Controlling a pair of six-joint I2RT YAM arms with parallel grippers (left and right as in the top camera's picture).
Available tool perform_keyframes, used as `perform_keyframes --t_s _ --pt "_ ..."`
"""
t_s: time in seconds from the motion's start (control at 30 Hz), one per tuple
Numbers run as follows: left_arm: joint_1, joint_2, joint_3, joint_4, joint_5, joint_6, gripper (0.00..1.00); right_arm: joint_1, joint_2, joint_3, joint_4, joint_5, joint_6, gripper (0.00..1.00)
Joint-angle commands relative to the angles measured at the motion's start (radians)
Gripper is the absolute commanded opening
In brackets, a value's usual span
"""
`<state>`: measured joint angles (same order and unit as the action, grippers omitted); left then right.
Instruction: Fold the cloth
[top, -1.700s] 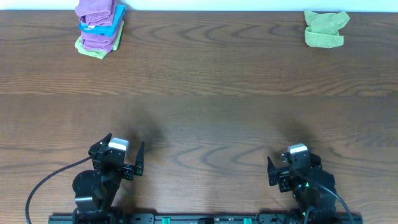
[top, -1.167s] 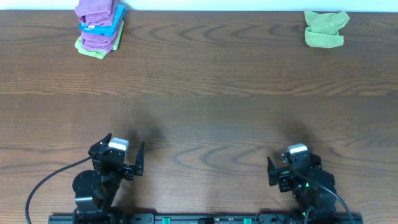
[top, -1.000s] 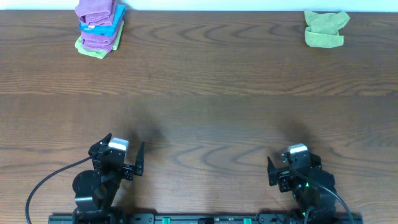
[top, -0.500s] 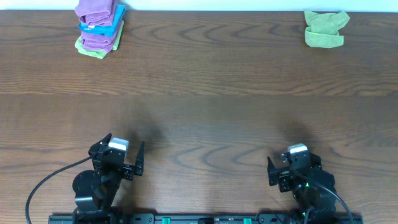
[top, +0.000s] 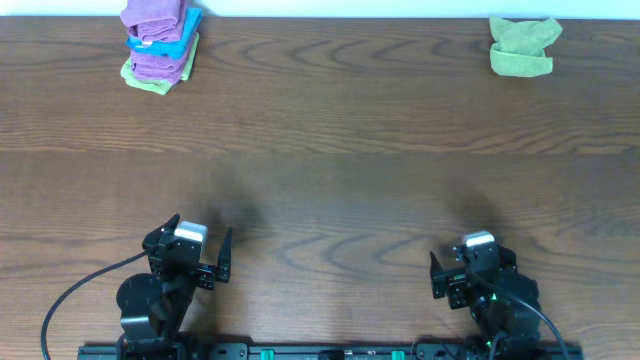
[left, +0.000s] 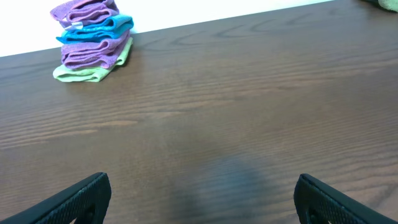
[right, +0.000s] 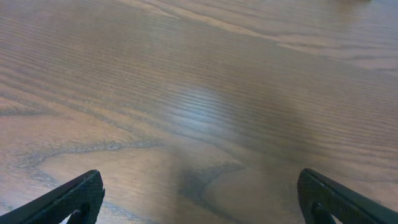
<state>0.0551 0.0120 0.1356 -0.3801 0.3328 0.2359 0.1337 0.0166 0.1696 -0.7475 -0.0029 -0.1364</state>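
A crumpled green cloth (top: 523, 46) lies at the far right corner of the wooden table (top: 330, 180). A stack of folded purple, blue and green cloths (top: 159, 44) sits at the far left corner; it also shows in the left wrist view (left: 93, 46). My left gripper (top: 200, 262) rests at the near left edge, open and empty, its fingertips wide apart over bare wood in the left wrist view (left: 199, 199). My right gripper (top: 460, 272) rests at the near right edge, open and empty in the right wrist view (right: 202, 199). Both grippers are far from the cloths.
A white wall or strip runs along the table's far edge (top: 330, 8). The arm bases and a black rail (top: 320, 350) lie along the near edge. Bare wood lies between the grippers and the cloths.
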Motion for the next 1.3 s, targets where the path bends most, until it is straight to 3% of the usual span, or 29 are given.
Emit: perform_keyframes --t_s 0.0,0.23,0.43,0.63,0.8,1.0,1.27 --pt "-0.003 -0.008 -0.023 0.0 -0.002 -0.004 0.95 -0.018 -0.011 -0.007 0.0 0.006 0.0 0.99" --pt "-0.003 -0.008 -0.023 0.0 -0.002 -0.004 0.95 -0.018 -0.011 -0.007 0.13 -0.006 0.002 0.99" --pt "-0.003 -0.008 -0.023 0.0 -0.002 -0.004 0.95 -0.018 -0.011 -0.007 0.399 -0.013 0.245 0.99" --pt "-0.003 -0.008 -0.023 0.0 -0.002 -0.004 0.95 -0.018 -0.011 -0.007 0.494 0.099 0.305 0.99" --pt "-0.003 -0.008 -0.023 0.0 -0.002 -0.004 0.95 -0.019 0.02 -0.007 0.575 0.245 0.454 0.99" --pt "-0.003 -0.008 -0.023 0.0 -0.002 -0.004 0.95 -0.054 0.291 -0.007 0.782 0.264 0.454 0.99" --pt "-0.003 -0.008 -0.023 0.0 -0.002 -0.004 0.95 -0.2 0.898 0.1 1.188 0.171 0.458 0.99"
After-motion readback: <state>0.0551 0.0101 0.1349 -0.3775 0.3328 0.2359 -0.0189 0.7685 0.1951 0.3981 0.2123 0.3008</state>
